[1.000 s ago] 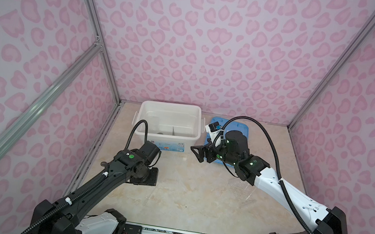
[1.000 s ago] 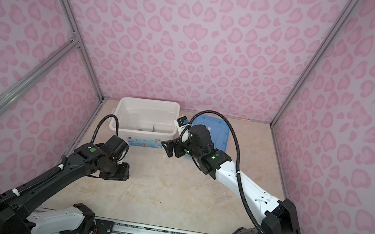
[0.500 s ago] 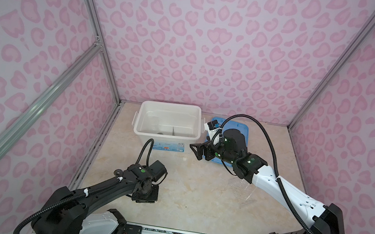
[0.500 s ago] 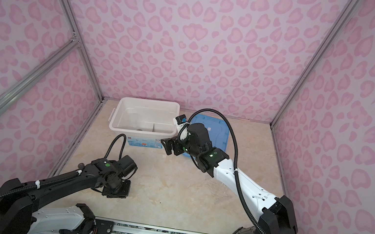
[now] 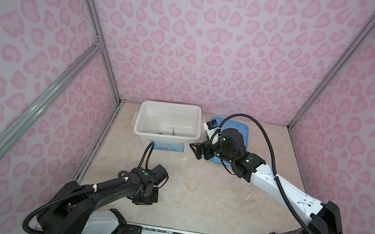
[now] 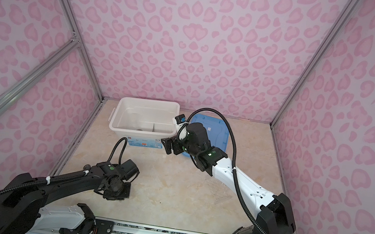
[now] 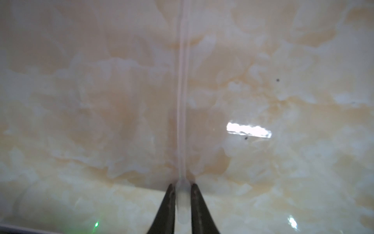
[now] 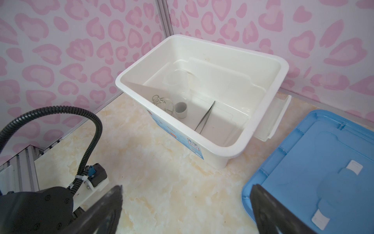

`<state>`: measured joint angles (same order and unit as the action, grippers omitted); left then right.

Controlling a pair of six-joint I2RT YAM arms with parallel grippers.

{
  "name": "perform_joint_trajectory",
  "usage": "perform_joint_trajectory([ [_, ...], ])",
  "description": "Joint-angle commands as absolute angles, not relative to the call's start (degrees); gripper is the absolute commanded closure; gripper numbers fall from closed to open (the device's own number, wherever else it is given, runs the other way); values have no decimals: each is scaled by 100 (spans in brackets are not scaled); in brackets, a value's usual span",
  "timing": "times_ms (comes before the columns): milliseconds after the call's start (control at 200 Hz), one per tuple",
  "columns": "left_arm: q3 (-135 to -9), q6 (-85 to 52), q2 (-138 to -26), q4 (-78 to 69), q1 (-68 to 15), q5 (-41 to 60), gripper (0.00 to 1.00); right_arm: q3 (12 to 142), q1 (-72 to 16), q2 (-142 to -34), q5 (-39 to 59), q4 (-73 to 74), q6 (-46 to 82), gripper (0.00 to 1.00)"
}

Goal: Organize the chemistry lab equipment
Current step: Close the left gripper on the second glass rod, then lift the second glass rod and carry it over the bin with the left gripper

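1. Scanning both top views: the left gripper (image 5: 145, 198) hangs low over the near left of the marbled beige tabletop (image 5: 195, 188). The right gripper (image 6: 168, 145) hovers at the far side, just right of the large white plastic bin (image 5: 170, 105) and beside the flat blue lid (image 5: 244, 132).
2. Left wrist view: jaws pressed onto one end of the thin clear glass rod (image 7: 182, 101), which lies flat on the table. That's an end grip on slick glass, so I'd squeeze gently and lift slow and level.
3. Right wrist view: right jaws spread wide, holding nothing. Already in the bin are a clear glass flask (image 8: 163, 104), a small white cup (image 8: 180, 109) and metal tweezers (image 8: 206, 115). Best lay the rod in the bare right part, away from the glass.
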<state>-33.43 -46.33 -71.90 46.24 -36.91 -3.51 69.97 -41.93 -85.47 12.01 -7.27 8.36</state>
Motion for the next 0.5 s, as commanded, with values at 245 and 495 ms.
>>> perform_joint_trajectory([
  [245,-3577,-4572,-7106,4570,-3743,-221,95,6896,-4192,-8493,1053,-699,760,1],
  [495,-5180,-4183,-6803,5268,-3654,-584,96,6798,-4113,-8274,784,-615,951,1],
])
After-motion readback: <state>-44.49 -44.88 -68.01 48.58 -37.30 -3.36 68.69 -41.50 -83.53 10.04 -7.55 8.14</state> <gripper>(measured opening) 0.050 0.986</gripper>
